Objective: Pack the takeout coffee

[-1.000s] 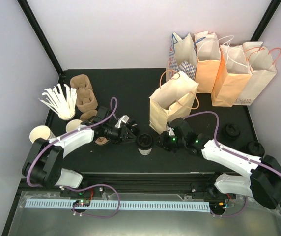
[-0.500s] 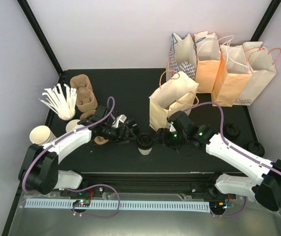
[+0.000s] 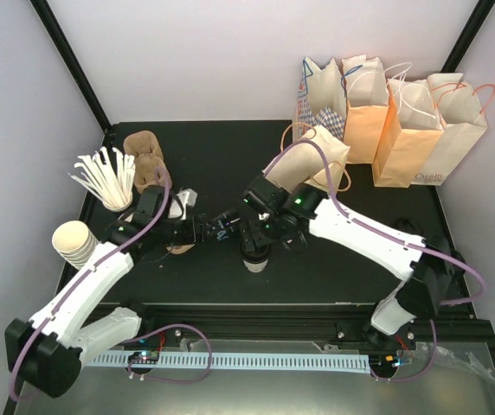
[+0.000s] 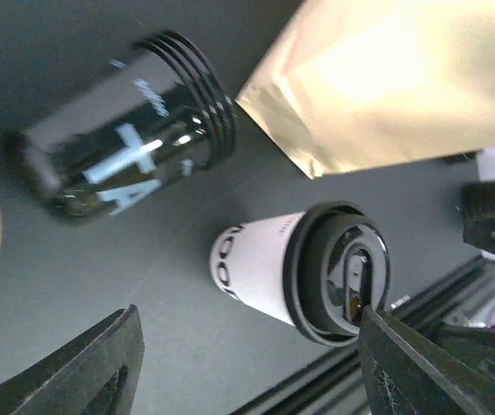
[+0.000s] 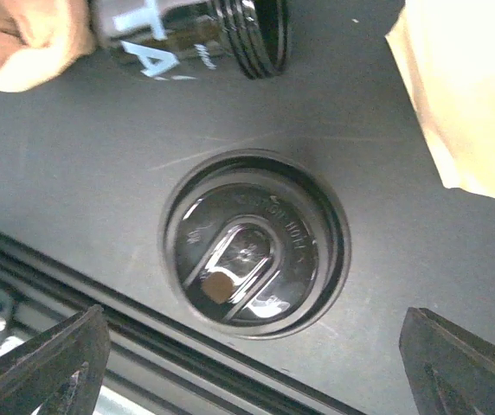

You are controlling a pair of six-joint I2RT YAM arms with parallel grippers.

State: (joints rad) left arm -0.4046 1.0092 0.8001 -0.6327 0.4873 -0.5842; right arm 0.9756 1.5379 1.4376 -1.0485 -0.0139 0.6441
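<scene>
The takeout coffee (image 3: 254,258) is a white cup with black lettering (image 4: 260,264) and stands upright near the table's front edge. A black lid (image 5: 254,244) is on it. My right gripper (image 5: 256,367) hangs open right above the lid, its fingers wide apart and touching nothing. My left gripper (image 4: 247,372) is open to the cup's left, raised well above it, and the cup sits well below and beyond its fingertips. A black cup with pale lettering (image 4: 126,130) lies on its side behind the coffee. An open kraft bag (image 3: 304,177) stands just behind.
Several more paper bags (image 3: 403,121) line the back right. White stirrers (image 3: 105,177), brown cup carriers (image 3: 144,160) and stacked cream cups (image 3: 74,242) sit at the left. Two black lids (image 3: 408,229) lie at the right. A metal rail (image 5: 74,285) runs close in front of the coffee.
Both grippers have opened wide. The right arm has swung up and left until its wrist is over the lidded cup. The left gripper has drawn back slightly to the left.
</scene>
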